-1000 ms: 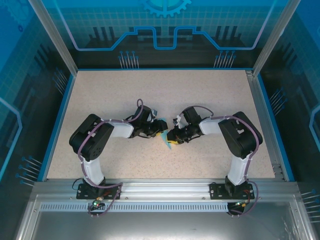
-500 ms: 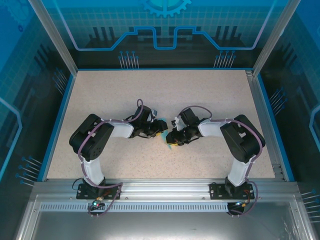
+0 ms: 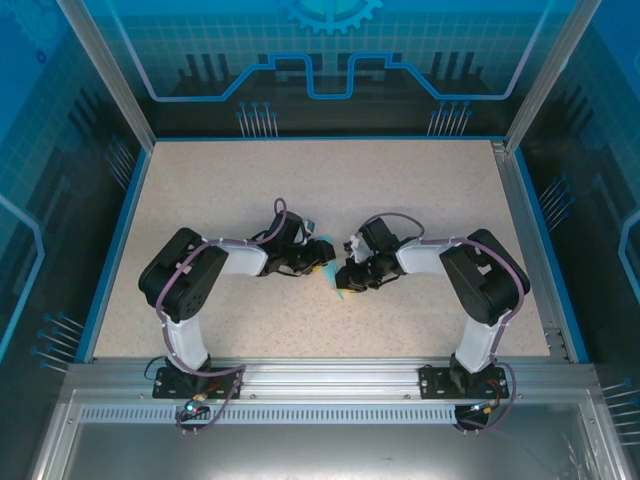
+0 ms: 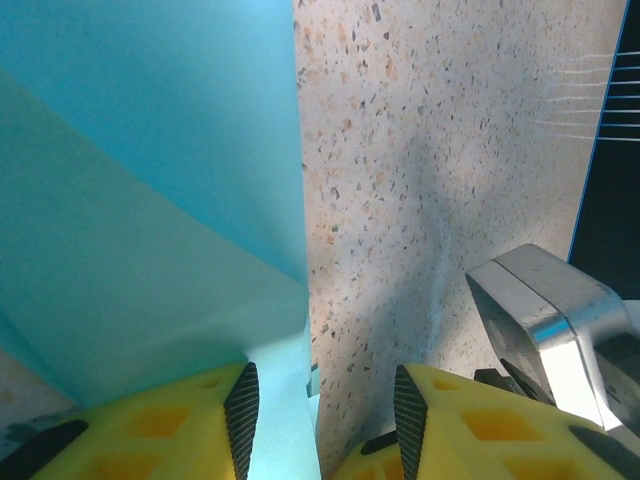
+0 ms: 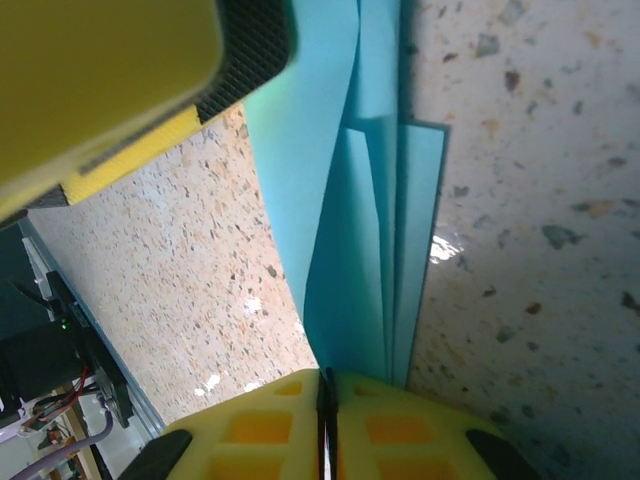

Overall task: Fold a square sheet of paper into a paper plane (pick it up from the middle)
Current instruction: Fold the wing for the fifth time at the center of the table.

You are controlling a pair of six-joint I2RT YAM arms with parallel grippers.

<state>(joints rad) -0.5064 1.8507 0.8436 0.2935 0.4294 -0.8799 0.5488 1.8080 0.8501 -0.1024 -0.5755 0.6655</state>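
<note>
At the middle of the table (image 3: 300, 180) the paper (image 3: 336, 284) lies as a narrow, layered strip (no clear dart shape), so I judge the folding to be midway. The right gripper (image 5: 327, 395) is clamped on the stacked edges. The left gripper (image 4: 322, 400) stands apart, with a paper edge between its pads. Next, it probably needs to close on that flap without skewing the layers.

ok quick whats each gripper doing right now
Left gripper: open, with an edge of the folded blue paper between its fingers, not clamped.
Right gripper: closed, pinching the folded blue paper.
</note>
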